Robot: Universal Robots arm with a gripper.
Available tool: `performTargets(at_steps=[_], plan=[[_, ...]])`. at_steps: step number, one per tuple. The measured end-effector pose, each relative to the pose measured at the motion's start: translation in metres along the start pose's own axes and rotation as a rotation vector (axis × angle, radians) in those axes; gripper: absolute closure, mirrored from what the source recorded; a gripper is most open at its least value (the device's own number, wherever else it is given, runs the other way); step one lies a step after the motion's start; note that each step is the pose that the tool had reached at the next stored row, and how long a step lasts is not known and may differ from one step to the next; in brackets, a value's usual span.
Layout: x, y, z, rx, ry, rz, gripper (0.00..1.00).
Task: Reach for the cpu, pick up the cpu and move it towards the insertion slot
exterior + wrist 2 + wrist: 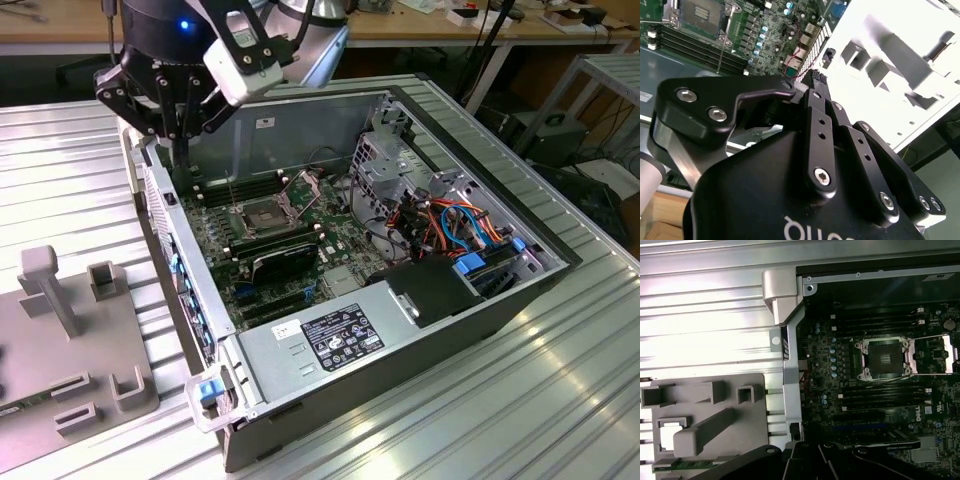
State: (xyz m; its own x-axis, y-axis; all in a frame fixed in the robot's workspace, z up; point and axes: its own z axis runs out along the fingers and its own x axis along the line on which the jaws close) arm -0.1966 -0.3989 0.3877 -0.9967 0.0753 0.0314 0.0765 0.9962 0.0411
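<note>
My gripper [177, 140] hangs over the left wall of the open computer case [225, 400], between the grey fixture and the motherboard. Its black fingers [812, 107] stand close together, shut, and I see nothing between them. The insertion slot [262, 215] is a square socket with a silvery frame and a dark centre [885, 358], its hinged plate [935, 355] swung open beside it; it also shows in the second wrist view [702, 12]. A pale square that looks like the cpu [671, 432] lies in a pocket of the grey fixture [705, 405], away from my gripper [805, 444].
The grey fixture [70, 330] carries upright posts and blocks on the ribbed metal table [480, 420]. Long black memory slots [885, 400] flank the socket. A black card [285, 262], a drive cage [385, 160] and bundled cables [455, 225] crowd the case.
</note>
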Motion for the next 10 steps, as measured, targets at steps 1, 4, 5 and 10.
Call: performTargets(at_steps=[1,4,5,10], plan=[[0.003,-0.0002,0.0002,-0.0001,-0.0001,0.0,0.89],[0.0095,-0.0007,0.0005,0.0,0.0,0.0,0.89],[0.0116,-0.0009,0.0006,-0.0001,0.0,0.0,0.89],[0.022,-0.0017,0.001,0.0,0.0,0.0,0.89]])
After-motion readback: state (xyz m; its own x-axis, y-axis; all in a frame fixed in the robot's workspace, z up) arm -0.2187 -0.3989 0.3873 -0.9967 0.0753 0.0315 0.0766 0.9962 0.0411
